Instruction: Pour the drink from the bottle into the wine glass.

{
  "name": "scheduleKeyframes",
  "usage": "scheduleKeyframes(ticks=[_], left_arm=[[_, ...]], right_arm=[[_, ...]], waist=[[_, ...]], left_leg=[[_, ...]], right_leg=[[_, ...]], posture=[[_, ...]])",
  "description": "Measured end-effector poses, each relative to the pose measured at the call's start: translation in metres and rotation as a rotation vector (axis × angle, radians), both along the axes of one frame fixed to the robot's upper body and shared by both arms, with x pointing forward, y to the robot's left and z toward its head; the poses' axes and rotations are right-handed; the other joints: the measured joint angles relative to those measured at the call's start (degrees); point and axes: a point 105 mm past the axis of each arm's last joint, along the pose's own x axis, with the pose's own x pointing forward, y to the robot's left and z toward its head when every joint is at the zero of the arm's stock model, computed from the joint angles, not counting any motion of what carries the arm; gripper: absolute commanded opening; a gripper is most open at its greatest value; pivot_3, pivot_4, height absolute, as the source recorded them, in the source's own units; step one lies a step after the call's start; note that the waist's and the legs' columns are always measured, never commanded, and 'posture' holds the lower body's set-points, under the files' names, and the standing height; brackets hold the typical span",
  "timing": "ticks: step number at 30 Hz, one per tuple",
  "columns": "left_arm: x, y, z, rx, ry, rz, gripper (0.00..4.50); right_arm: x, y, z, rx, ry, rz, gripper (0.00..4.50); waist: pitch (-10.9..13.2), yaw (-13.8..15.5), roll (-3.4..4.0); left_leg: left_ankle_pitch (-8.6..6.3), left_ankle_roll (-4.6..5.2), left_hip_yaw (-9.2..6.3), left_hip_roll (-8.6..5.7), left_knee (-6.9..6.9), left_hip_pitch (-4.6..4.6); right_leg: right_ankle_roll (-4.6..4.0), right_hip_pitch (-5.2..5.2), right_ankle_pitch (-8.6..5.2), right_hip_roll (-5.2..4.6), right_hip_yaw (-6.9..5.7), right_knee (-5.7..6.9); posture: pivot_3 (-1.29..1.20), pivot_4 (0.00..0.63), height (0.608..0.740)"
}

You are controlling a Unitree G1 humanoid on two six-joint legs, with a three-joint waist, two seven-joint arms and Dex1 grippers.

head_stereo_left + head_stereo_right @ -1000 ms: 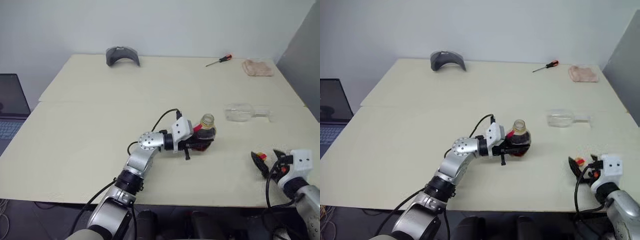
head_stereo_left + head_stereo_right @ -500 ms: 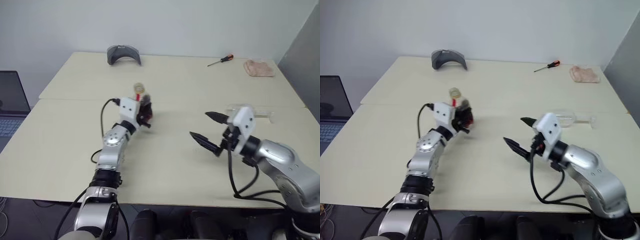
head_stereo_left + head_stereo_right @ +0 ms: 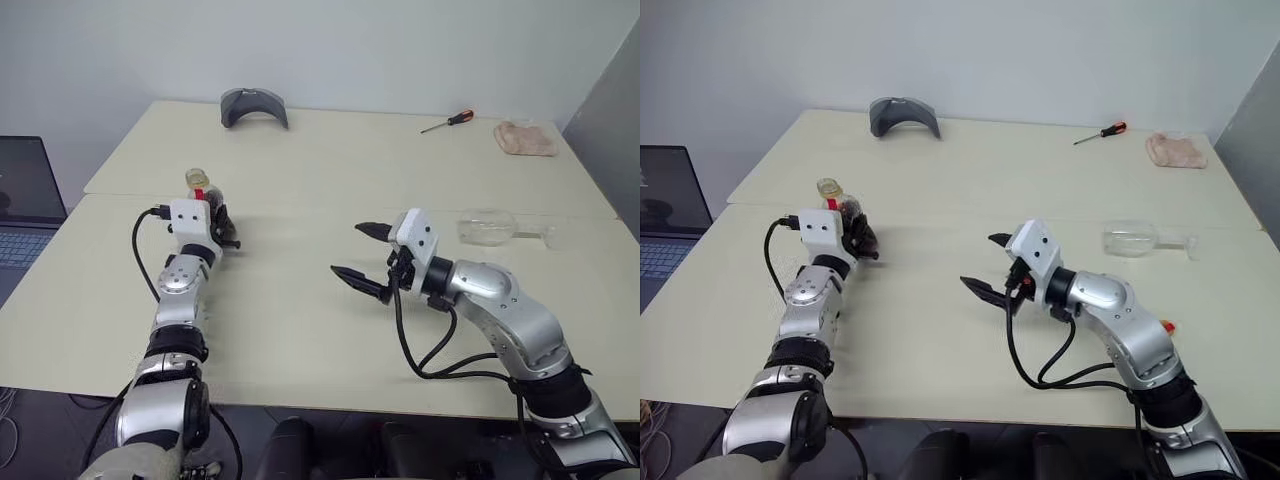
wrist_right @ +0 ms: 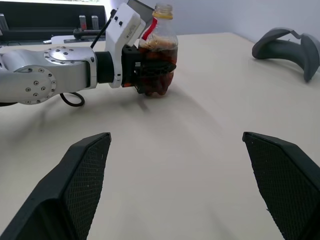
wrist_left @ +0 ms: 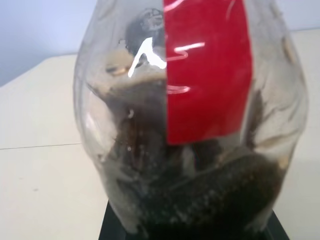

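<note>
Bottle stands upright on the left part of the cream table, uncapped, red label band showing, dark drink filling its lower body. Wine glass lies on its side at the right of the table, well apart from the bottle. Far edge carries a grey curved object, a red-handled screwdriver and a pinkish cloth; a laptop sits beyond the table's left edge, against a pale wall. Left gripper reaches forward, roughly level, jaws clamped on the bottle's body. Right gripper hangs mid-table pointing left toward the bottle, jaws spread wide, holding nothing.
</note>
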Motion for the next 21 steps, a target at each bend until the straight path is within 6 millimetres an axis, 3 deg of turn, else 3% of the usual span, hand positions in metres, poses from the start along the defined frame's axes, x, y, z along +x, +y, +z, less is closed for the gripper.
scheduleKeyframes(ticks=[9, 10, 19, 21], left_arm=[[0.012, -0.015, -0.001, -0.049, 0.021, -0.082, 0.75], [0.012, -0.015, -0.001, -0.050, 0.021, -0.080, 1.48], [0.009, -0.018, -0.008, -0.054, 0.021, -0.089, 4.35], [0.005, -0.018, -0.015, -0.056, 0.032, -0.093, 4.47]], right_arm=[[-0.002, 0.002, 0.001, -0.003, -0.017, 0.021, 4.50], [-0.003, 0.002, 0.000, -0.003, -0.015, 0.023, 4.50], [-0.013, 0.002, -0.004, -0.006, 0.010, 0.055, 4.50], [-0.018, 0.003, -0.003, -0.002, 0.024, 0.084, 4.50]], waist=[[0.0, -0.3, -0.01], [0.0, -0.4, -0.01], [0.0, -0.4, -0.01], [0.0, -0.4, -0.01]], left_leg=[[0.00, 0.00, 0.01, 0.01, -0.01, 0.01], [0.00, -0.01, 0.01, 0.02, -0.01, 0.01], [0.00, -0.01, 0.03, 0.02, -0.01, 0.02], [0.00, -0.01, 0.03, 0.03, -0.01, 0.04]], right_leg=[[0.00, -0.02, 0.00, 0.00, -0.02, 0.02], [0.00, -0.03, 0.00, 0.00, -0.02, 0.03], [0.00, -0.02, 0.00, -0.02, -0.01, 0.05], [-0.01, -0.03, 0.00, -0.01, 0.00, 0.05]], posture=[[0.00, 0.150, 0.740], [0.00, 0.150, 0.740], [0.00, 0.150, 0.740], [0.00, 0.150, 0.740]])
